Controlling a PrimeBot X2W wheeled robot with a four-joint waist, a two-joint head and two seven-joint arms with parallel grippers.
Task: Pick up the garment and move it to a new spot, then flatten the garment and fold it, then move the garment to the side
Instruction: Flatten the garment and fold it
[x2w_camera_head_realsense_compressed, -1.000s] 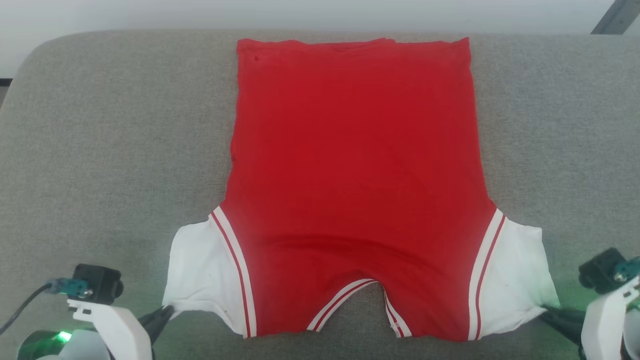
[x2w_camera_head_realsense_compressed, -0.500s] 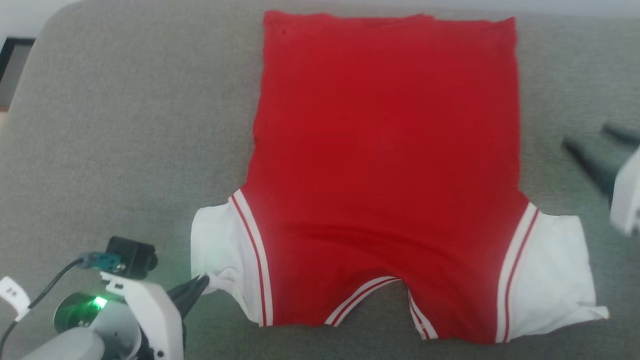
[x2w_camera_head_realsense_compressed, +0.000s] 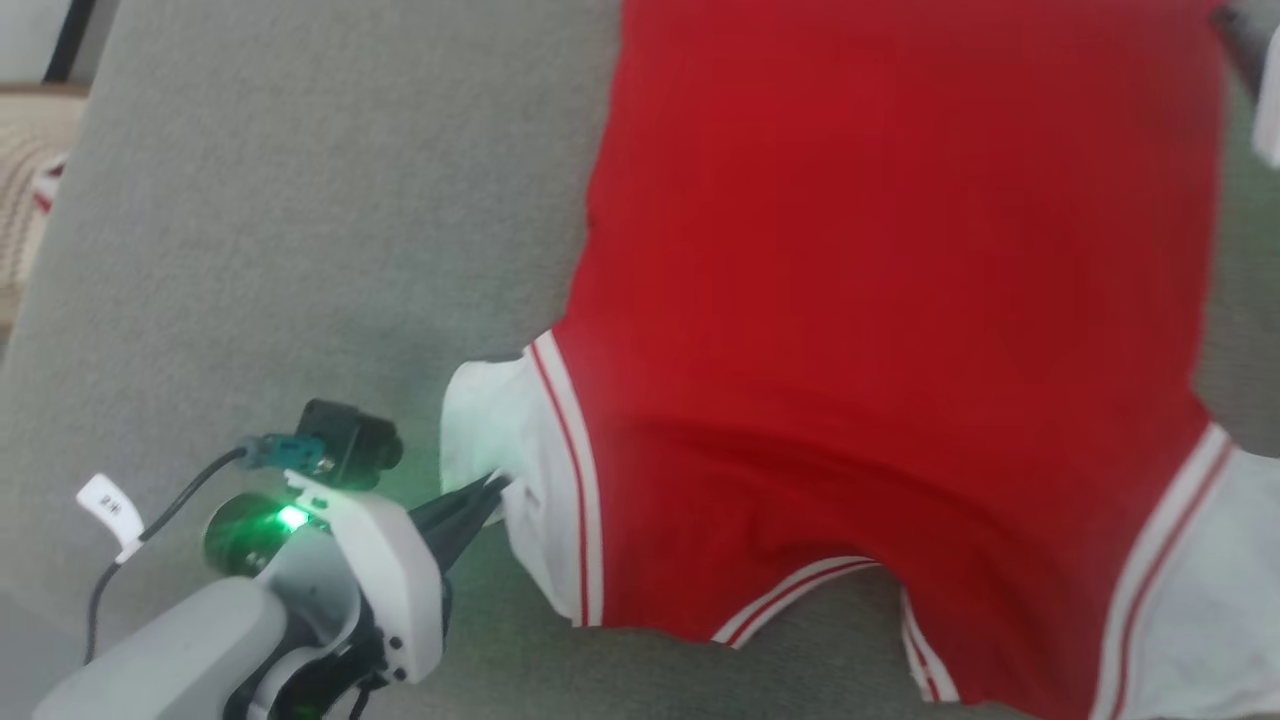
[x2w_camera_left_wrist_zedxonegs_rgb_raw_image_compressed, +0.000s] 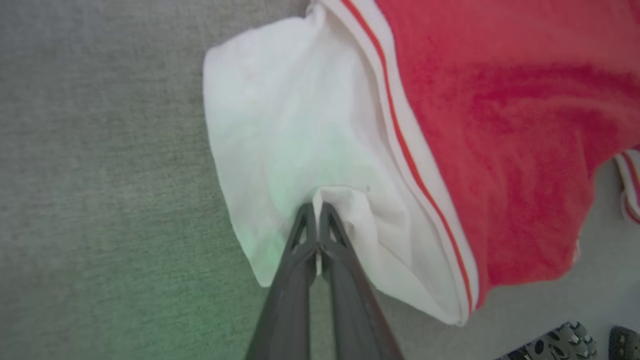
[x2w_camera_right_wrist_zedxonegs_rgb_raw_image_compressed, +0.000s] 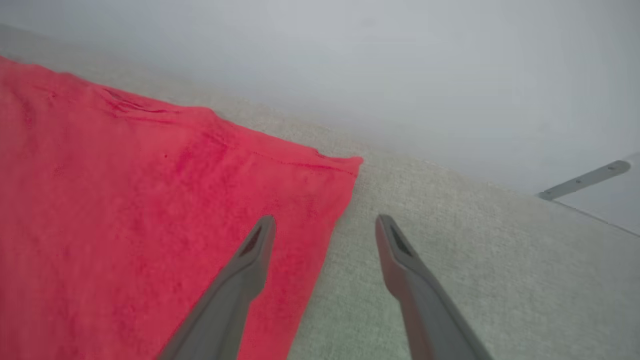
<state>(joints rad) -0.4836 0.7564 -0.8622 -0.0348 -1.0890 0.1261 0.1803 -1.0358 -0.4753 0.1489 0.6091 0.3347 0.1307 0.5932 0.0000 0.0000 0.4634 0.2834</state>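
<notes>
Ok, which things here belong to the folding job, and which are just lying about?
Job: red shirt; left tool, shut on its white sleeve; right tool, open over the shirt's hem corner; grey cushion underneath.
Lying about: cream knitted cloth at the left edge; metal bar beyond the cushion.

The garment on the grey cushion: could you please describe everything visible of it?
The garment is a red, soft-looking knit T-shirt with white short sleeves and red-and-white striped trim at the sleeve seams and collar. It lies spread nearly flat, plain side up, collar toward the robot, on the grey cushion. The left claw is shut on a pinched fold of the sleeve on the robot's left; the right claw hangs open at the far hem corner, gripping nothing.
</notes>
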